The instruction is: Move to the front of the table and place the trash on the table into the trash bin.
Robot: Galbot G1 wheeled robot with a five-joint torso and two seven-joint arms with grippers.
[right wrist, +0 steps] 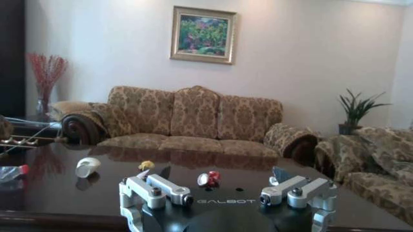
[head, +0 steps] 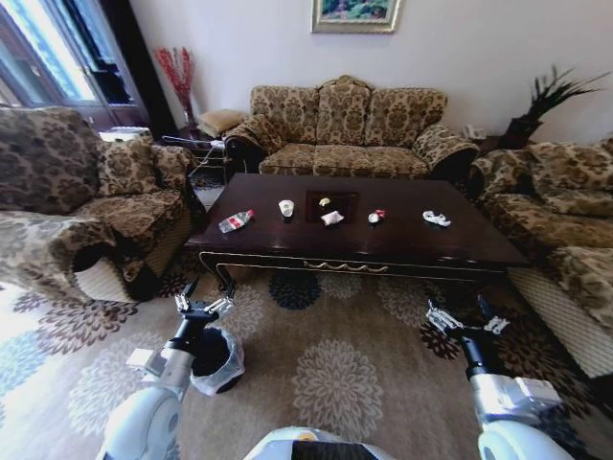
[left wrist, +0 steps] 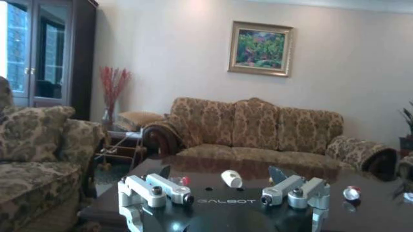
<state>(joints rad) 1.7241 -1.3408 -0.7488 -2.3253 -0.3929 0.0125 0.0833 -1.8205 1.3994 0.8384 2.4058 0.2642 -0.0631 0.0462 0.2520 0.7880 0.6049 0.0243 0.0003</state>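
Glossy dark brown wood marks the surface (head: 402,244), which is seen straight ahead at twelve o'clock from the robot, with patterned carpet between it and the base. All of the trash is judged to be still on the surface: a clear plastic bottle (head: 236,220) at the eleven o'clock side, a white paper cup (head: 285,207) beside it, a crumpled white wrapper (head: 331,218) on the central inlay, a small red-and-white bit (head: 375,217) past it, and a further white wrapper (head: 436,218) toward one o'clock. The trash bin (head: 216,362), black with a whitish bag bunched over its rim, is set on the carpet at about ten o'clock, close beside the left arm. The left end effector (head: 205,307) is held above the bin with its fingers spread apart and nothing between them; the right end effector (head: 467,324) is held forward at two o'clock, likewise spread and empty. The approach is judged largely made, though a gap to the surface's edge is left. No item has been picked up or binned; every pick and drop is yet to be done.
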